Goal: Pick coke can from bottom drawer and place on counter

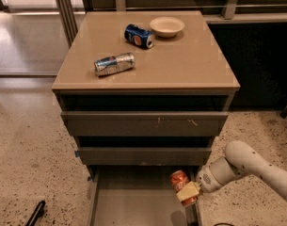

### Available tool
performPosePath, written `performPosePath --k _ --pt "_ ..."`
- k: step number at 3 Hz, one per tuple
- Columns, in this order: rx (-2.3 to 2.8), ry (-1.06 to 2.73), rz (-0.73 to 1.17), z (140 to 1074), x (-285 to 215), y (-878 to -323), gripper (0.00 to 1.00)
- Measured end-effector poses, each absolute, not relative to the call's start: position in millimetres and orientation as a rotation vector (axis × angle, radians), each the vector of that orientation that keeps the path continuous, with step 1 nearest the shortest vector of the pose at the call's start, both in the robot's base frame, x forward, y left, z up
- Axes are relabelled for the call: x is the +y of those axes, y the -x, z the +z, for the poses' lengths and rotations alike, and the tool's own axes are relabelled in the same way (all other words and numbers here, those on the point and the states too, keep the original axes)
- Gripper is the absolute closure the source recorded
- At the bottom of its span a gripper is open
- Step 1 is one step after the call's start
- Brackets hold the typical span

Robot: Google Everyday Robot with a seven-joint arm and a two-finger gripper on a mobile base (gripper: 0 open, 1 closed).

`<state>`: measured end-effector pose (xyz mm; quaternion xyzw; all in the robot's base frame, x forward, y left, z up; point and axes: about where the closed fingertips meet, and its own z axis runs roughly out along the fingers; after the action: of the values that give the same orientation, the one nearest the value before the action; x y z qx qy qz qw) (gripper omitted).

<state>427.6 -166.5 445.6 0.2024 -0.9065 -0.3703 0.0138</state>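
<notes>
The coke can (179,178), red-orange with white script, is tilted at the right side of the open bottom drawer (133,201). My gripper (187,193) reaches in from the right on a white arm and is shut on the can, a pale finger (188,191) lying across its lower part. The can sits a little above the drawer's grey floor. The tan counter (180,65) tops the cabinet above.
On the counter lie a silver-and-blue can (114,64) on its side, a blue Pepsi can (139,36) and a shallow beige bowl (167,26). Two closed drawer fronts (143,124) are above the open drawer. A dark object (35,214) lies on the speckled floor at lower left.
</notes>
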Motion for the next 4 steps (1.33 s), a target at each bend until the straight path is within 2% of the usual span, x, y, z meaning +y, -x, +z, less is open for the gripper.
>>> performPosePath --k 4 --pt "-3.085 -1.125 -0.991 683 -123 -408 1.0"
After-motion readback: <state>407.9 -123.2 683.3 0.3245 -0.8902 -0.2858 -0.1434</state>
